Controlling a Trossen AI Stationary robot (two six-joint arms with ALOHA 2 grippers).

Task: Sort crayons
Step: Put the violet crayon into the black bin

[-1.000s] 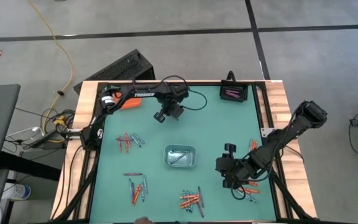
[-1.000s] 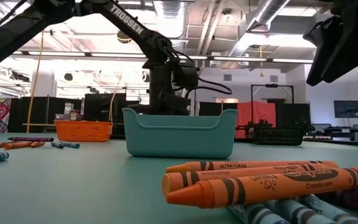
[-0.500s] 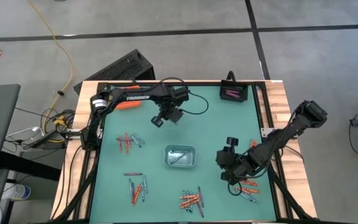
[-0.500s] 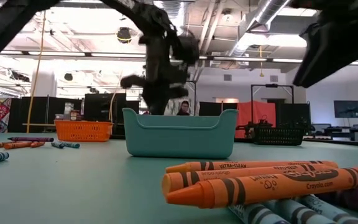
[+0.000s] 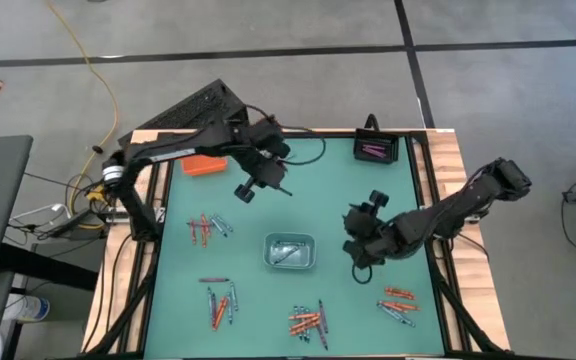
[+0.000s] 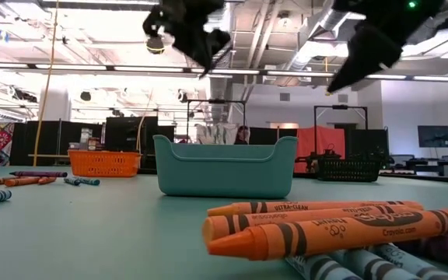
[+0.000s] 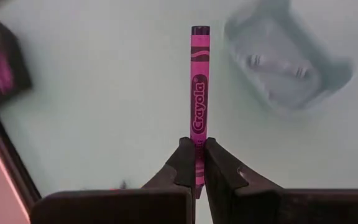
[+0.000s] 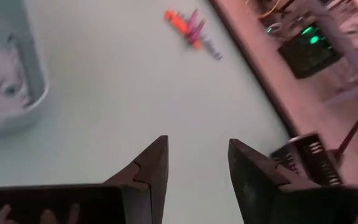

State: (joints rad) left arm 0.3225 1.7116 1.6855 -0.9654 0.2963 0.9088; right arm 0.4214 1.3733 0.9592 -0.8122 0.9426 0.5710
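High view: the left gripper (image 5: 251, 186) hangs above the far half of the desk (image 5: 338, 205), clenched on a pink crayon (image 7: 198, 102) that sticks straight out beyond its fingertips. The orange tray (image 5: 204, 165) lies just behind that arm near the far left corner, and the black tray (image 5: 376, 150) with pink sticks in it sits at the far right corner, well apart.

The right gripper (image 5: 359, 250) hovers right of the desk's middle, fingers (image 8: 151, 168) spread with nothing between them, close beside the teal tray (image 5: 290, 251) at the centre, which holds a few grey-blue sticks.

Loose crayons lie in clusters all round: one group (image 5: 206, 227) towards the left edge, another (image 5: 220, 303) near the near left corner, a heap (image 5: 308, 321) at the near edge, and a small scatter (image 5: 398, 302) by the near right corner. Low view puts the near-edge orange crayons (image 6: 317, 225) right in front, with the teal tray behind them.
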